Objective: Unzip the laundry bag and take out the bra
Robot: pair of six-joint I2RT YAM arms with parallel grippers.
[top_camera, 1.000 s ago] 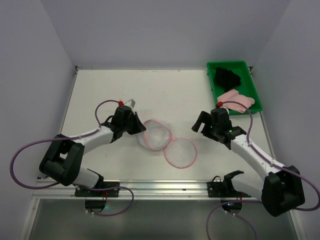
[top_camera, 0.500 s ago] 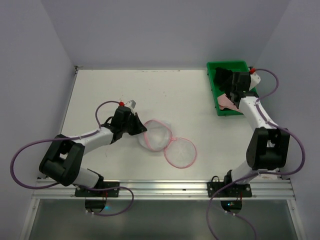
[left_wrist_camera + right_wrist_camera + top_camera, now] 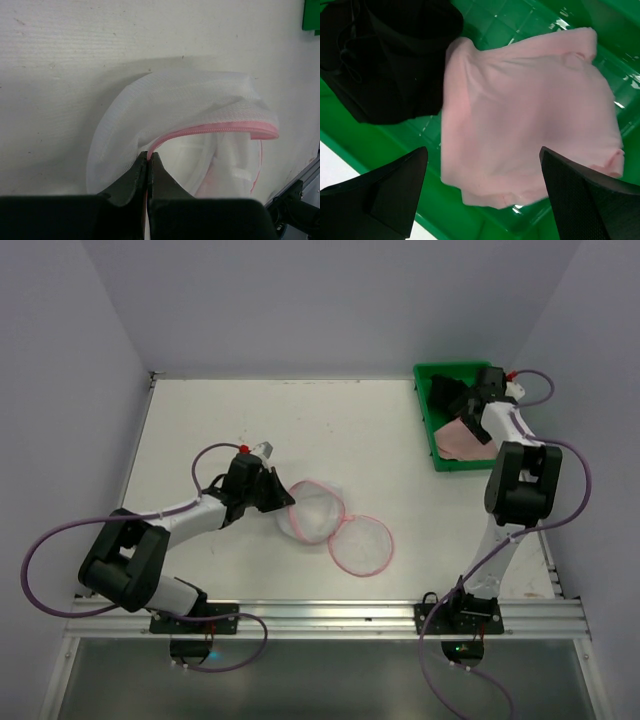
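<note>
A white worktop (image 3: 300,430) sits between plain pale grey walls (image 3: 330,300), evenly lit, a metal rail (image 3: 330,615) along its near edge.

Right arm (image 3: 517,475) from mid-table to, seemingly, above green tray (image 3: 455,367).

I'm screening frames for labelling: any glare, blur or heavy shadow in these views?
Right wrist: glare spots on the green tray, pink garment slightly soft. Left wrist: laundry bag mesh sharp, soft shadow beside it on the table, left gripper dark. Top external: evenly lit.
</note>
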